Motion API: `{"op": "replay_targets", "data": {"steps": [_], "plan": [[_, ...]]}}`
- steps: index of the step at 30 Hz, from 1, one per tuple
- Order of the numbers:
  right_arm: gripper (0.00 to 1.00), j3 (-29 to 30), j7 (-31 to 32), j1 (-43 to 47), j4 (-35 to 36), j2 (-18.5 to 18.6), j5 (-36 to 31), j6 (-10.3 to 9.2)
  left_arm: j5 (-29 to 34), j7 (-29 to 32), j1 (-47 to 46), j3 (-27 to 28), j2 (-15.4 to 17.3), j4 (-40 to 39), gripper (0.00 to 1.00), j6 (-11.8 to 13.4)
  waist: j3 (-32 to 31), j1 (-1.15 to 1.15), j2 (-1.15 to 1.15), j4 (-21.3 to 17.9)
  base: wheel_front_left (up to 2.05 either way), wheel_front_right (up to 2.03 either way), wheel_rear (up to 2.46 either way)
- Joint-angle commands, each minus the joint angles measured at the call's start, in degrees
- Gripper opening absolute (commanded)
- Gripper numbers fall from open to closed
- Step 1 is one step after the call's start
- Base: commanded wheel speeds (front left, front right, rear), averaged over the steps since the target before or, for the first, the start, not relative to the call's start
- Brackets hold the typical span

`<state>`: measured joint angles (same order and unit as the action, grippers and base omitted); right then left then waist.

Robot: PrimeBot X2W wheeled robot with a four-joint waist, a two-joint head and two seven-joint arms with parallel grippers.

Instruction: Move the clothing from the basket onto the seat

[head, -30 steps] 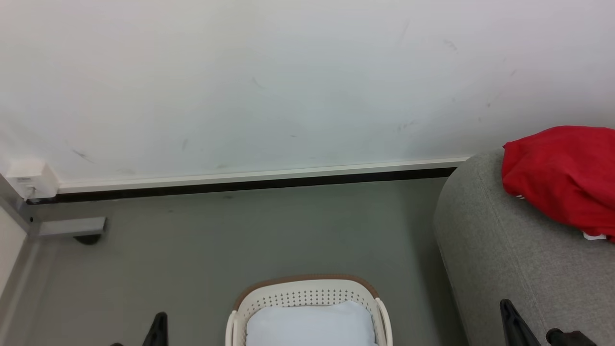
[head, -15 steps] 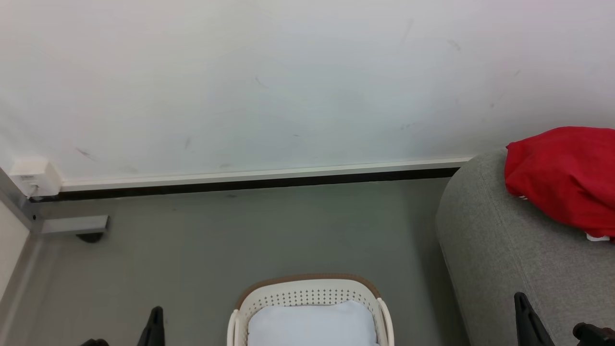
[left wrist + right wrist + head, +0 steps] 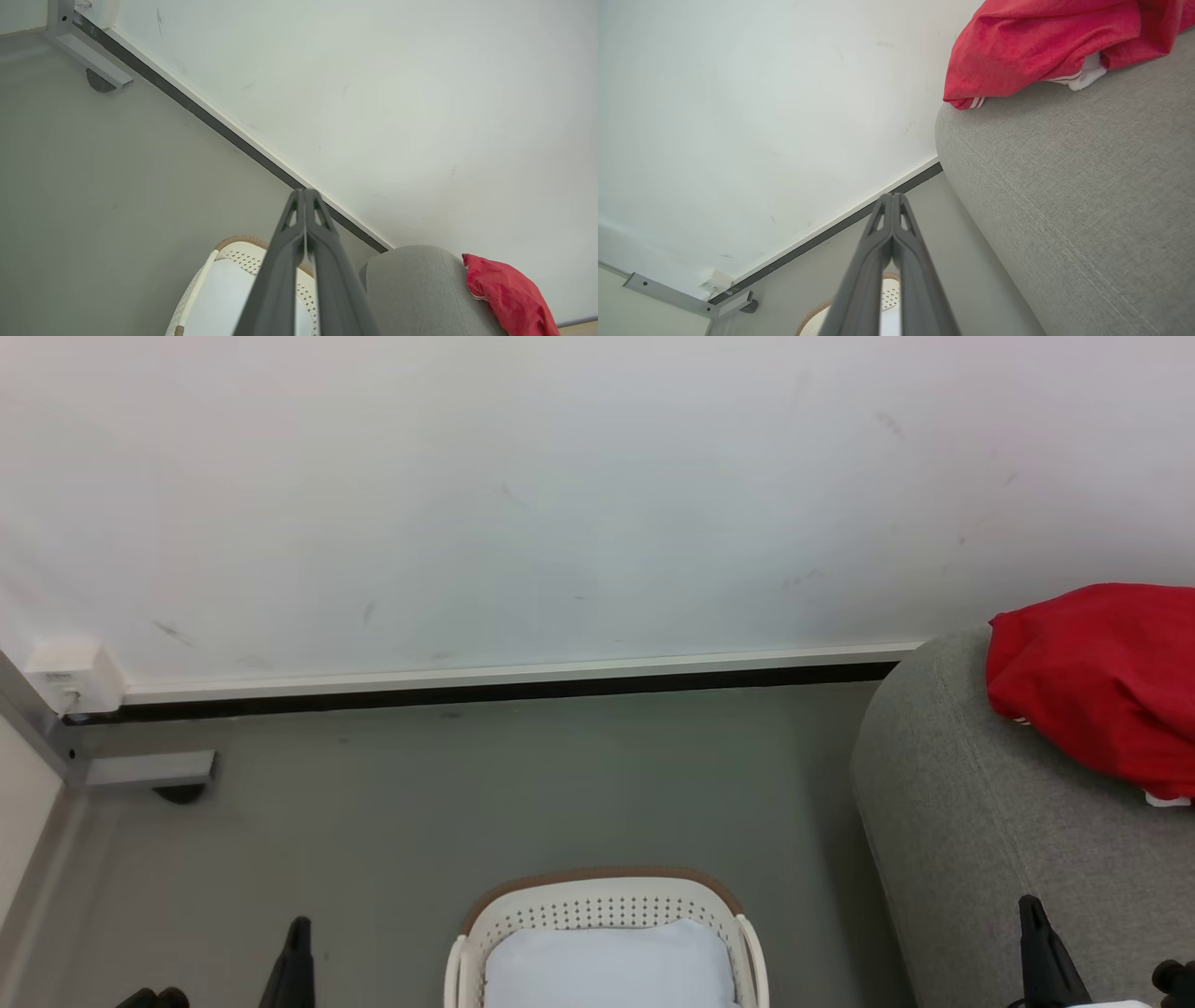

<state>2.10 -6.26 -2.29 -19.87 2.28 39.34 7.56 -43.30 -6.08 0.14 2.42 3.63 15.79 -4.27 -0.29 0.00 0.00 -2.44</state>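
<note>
The red clothing (image 3: 1102, 681) lies bunched on the grey seat (image 3: 971, 821) at the right, and the same clothing (image 3: 1041, 42) rests with its striped cuff at the rounded edge of the seat (image 3: 1073, 196). The white basket (image 3: 597, 901) stands on the floor at the bottom centre, with a flat pale pad (image 3: 607, 966) inside. My left gripper (image 3: 297, 933) is shut at the lower left, left of the basket. Low over the seat's front, my right gripper (image 3: 1030, 910) is shut too. In each wrist view the left gripper (image 3: 304, 192) and right gripper (image 3: 892, 196) hold nothing.
A white wall with a dark skirting strip (image 3: 485, 689) runs behind the grey floor (image 3: 467, 803). A metal frame foot (image 3: 149, 770) and a white box (image 3: 70, 674) sit at the left corner.
The head view has drifted slightly, so the scene sits a little further right. The right gripper now shows further right and higher; the left one has risen a little. Both stay shut.
</note>
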Motion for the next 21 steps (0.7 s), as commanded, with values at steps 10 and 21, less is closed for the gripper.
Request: {"op": "replay_targets", "data": {"steps": [10,21], "plan": [[0.00,1.0,2.3,-2.1,1.9,0.6,9.8,-0.05,-9.1,2.2,-2.2,1.0,0.0,-1.1,0.00,-0.9,0.1,0.00,0.00,0.3,0.00,0.00,0.00],[0.00,1.6,4.3,-2.5,2.7,0.7,17.8,-0.06,-16.6,4.2,-3.0,1.6,-0.1,-1.2,0.00,-1.3,0.1,0.00,0.00,0.6,0.00,0.00,0.00]]}}
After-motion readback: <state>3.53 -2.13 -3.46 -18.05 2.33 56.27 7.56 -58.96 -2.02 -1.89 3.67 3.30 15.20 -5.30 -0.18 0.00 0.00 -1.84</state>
